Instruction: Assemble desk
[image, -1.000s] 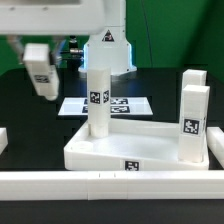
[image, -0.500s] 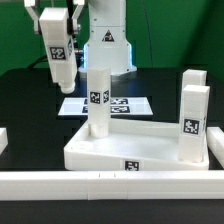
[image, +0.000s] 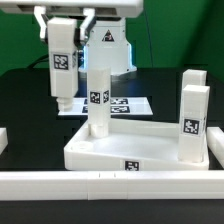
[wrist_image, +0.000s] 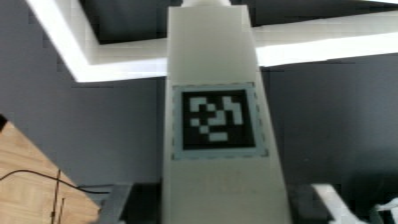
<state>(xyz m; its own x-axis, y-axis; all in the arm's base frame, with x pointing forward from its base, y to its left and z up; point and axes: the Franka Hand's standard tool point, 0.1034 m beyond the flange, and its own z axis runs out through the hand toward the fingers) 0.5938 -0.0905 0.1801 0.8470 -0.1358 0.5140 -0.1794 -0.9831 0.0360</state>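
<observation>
My gripper (image: 64, 26) is shut on a white desk leg (image: 61, 68) with a tag and holds it upright in the air, above and to the exterior view's left of the white tabletop (image: 140, 148). Another leg (image: 97, 100) stands upright in the tabletop's back left corner. Two more tagged legs (image: 190, 122) stand at its right side. In the wrist view the held leg (wrist_image: 217, 110) fills the middle between my fingers (wrist_image: 128, 200), with a corner of the white rail (wrist_image: 89, 60) beyond it.
The marker board (image: 128, 105) lies behind the tabletop. A long white rail (image: 110, 181) runs along the front. The robot base (image: 108, 45) stands at the back. A small white block (image: 3, 138) sits at the left edge.
My gripper has carried the leg up and to the exterior view's right, from the far left toward the tabletop. The leg has gone from tilted to upright.
</observation>
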